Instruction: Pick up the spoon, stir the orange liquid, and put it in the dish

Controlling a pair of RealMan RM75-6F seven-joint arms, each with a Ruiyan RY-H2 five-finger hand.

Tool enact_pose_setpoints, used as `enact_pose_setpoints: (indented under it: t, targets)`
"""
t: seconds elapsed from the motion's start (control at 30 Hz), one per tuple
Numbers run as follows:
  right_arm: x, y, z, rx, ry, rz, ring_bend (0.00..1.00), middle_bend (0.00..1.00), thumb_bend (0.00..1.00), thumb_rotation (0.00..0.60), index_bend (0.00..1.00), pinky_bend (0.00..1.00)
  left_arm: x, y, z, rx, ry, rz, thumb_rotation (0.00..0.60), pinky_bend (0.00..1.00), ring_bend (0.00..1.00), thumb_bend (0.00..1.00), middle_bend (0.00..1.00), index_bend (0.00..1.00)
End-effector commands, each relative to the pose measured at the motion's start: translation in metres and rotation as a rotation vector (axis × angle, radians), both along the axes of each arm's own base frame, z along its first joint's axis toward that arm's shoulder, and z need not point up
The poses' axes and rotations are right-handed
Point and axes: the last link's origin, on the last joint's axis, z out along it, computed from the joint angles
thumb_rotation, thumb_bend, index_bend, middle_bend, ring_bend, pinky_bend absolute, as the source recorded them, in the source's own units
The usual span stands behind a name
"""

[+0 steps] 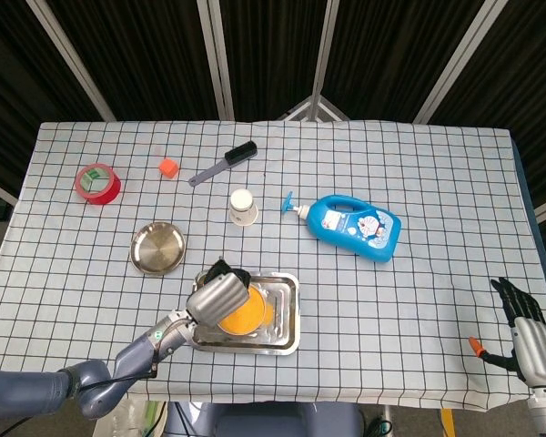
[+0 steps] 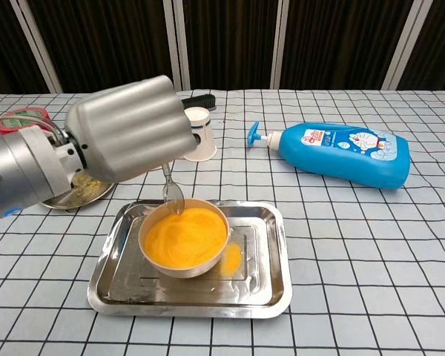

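dark slatted panels back a table under a checked cloth (image 1: 419, 300). left hand (image 2: 130, 137) is closed around the spoon (image 2: 171, 191), whose bowl hangs just below its fingers at the far rim of the white bowl (image 2: 184, 239) of orange liquid (image 2: 185, 233), sitting in a steel tray (image 2: 271, 256). to stir well, dip the tip in and circle gently off the rim to avoid slopping. round steel dish (image 1: 158, 248) lies beyond the hand. right hand (image 1: 528, 337) rests well apart, fingers spread, holding nothing.

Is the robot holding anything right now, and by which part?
Yes. Its left hand holds the spoon by the upper handle, hidden inside the hand. The right hand holds nothing.
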Motion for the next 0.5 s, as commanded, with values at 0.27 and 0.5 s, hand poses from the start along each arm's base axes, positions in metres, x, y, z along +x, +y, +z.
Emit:
enact_pose_setpoints:
  t: [0.27, 0.5]
  targets:
    - [-0.001, 0.000, 0.000, -0.002, 0.003, -0.005, 0.00, 0.00, 0.31, 0.600, 0.00, 0.00, -0.046, 0.047, 0.024, 0.082, -0.368, 0.532, 0.600, 1.00, 1.00, 0.72, 1.00, 0.83]
    - [0.000, 0.000, -0.001, 0.004, 0.004, -0.004, 0.00, 0.00, 0.31, 0.600, 0.00, 0.00, -0.094, 0.062, 0.038, 0.137, -0.407, 0.720, 0.600, 1.00, 1.00, 0.71, 1.00, 0.83]
